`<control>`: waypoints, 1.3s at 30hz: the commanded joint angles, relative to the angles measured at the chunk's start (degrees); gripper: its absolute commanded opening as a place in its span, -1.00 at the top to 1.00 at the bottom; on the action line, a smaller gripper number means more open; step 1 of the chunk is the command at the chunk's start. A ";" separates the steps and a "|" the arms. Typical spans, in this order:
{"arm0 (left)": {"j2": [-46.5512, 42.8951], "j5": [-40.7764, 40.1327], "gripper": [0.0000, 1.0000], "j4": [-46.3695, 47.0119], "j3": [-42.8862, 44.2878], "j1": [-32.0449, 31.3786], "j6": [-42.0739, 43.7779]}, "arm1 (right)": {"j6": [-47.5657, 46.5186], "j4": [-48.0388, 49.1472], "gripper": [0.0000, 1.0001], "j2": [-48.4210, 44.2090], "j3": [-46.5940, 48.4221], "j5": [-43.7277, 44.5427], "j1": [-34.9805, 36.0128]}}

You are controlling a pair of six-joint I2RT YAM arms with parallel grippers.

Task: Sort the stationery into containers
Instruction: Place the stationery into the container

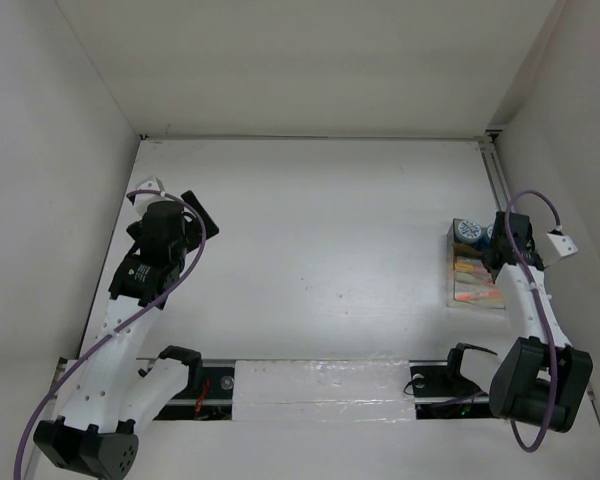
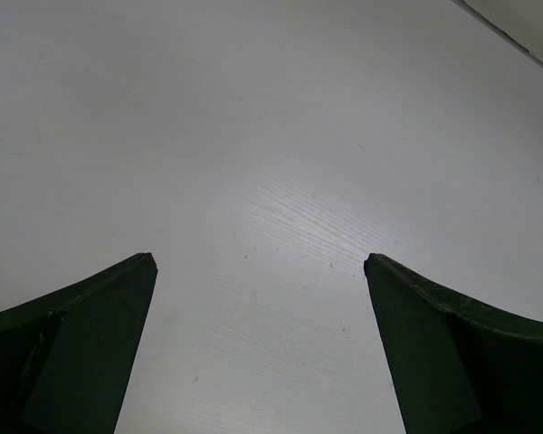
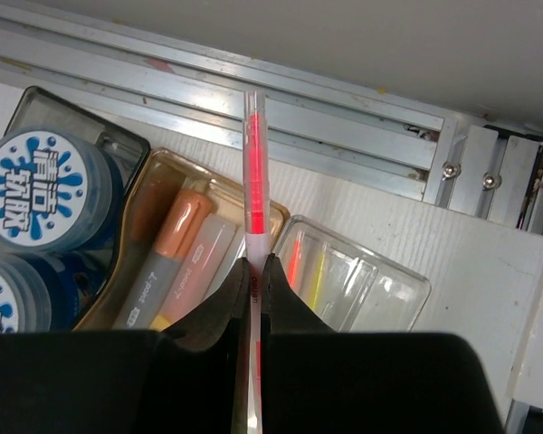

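My right gripper (image 3: 254,264) is shut on a thin red-pink pen (image 3: 253,154) and holds it over the clear compartment tray (image 3: 380,271). The tray sits at the table's right edge (image 1: 458,296). Two blue-and-white jars (image 3: 38,176) fill its back compartment. Orange and pale markers (image 3: 167,249) lie in the middle one. Thin pink and yellow pens (image 3: 294,262) show in the front one. In the top view the right gripper (image 1: 504,250) is above the tray. My left gripper (image 2: 258,271) is open and empty over bare table, at the left in the top view (image 1: 185,215).
An aluminium rail (image 3: 344,113) runs along the table's right edge just beyond the tray. White walls enclose the table on the left, back and right. A taped strip (image 1: 325,390) lies between the arm bases.
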 commanded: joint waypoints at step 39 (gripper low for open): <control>-4.66 -0.84 -1.00 1.39 1.13 -0.11 0.66 | 20.14 -18.96 1.00 1.95 3.24 -1.07 10.12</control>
